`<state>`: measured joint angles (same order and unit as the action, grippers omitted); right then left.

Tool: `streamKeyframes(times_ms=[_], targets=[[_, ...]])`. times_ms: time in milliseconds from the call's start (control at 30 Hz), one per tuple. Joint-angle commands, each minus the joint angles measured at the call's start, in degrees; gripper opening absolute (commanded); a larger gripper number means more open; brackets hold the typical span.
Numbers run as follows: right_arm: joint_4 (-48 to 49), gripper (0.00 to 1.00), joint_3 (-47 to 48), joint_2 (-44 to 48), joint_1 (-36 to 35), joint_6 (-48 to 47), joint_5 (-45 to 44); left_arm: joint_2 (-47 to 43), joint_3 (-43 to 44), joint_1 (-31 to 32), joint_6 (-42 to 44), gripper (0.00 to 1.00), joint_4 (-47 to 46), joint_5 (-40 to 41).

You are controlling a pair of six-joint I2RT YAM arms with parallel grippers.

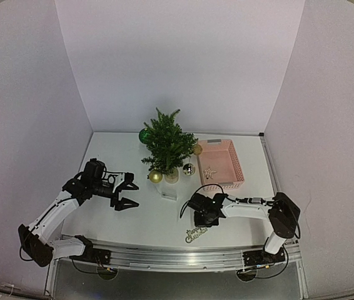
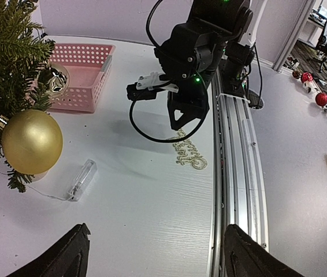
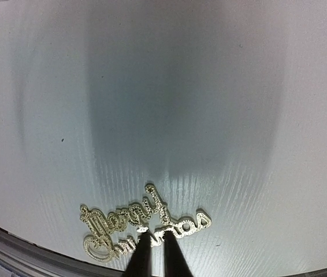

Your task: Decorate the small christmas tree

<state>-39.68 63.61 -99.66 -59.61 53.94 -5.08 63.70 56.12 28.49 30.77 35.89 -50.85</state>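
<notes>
The small christmas tree [image 1: 167, 144] stands at the back middle on a pale pot [image 1: 172, 176], with a gold bauble [image 1: 156, 177] low on its left, a green one [image 1: 144, 135] and a silver one [image 1: 188, 169]. A gold "Merry Christmas" ornament [image 1: 196, 235] lies flat by the table's front edge. My right gripper [image 1: 202, 212] hangs just over it, fingers together, tips at its letters [image 3: 153, 245]; I cannot tell if they touch it. My left gripper [image 1: 130, 195] is open and empty, left of the tree. The left wrist view shows the gold bauble [image 2: 32, 141] and the ornament [image 2: 189, 150].
A pink basket [image 1: 233, 178] right of the tree holds a pale star [image 1: 209, 172]. A clear plastic battery box [image 1: 169, 192] on a thin wire lies in front of the pot. The metal rail [image 2: 233, 173] runs along the table's front edge.
</notes>
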Motion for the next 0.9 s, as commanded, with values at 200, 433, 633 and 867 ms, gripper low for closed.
streamKeyframes(times_ms=[200,433,633,867], targets=[[-3.4,0.65,5.2,-1.6,-3.3,0.5,1.7,-0.7,-1.6,0.1,-4.7,0.8,-5.0,-0.6],[-10.2,0.59,16.4,-11.0,-6.3,-3.1,3.2,-1.0,-2.3,0.1,-5.5,0.8,-6.1,0.2],[-10.9,0.42,18.4,-16.4,-7.8,0.3,4.4,-2.1,-4.3,0.1,-6.9,0.8,-8.6,0.6],[-12.8,0.29,20.7,-19.8,-8.5,3.2,4.6,-2.3,-5.1,0.1,-6.9,0.8,-9.4,1.0]])
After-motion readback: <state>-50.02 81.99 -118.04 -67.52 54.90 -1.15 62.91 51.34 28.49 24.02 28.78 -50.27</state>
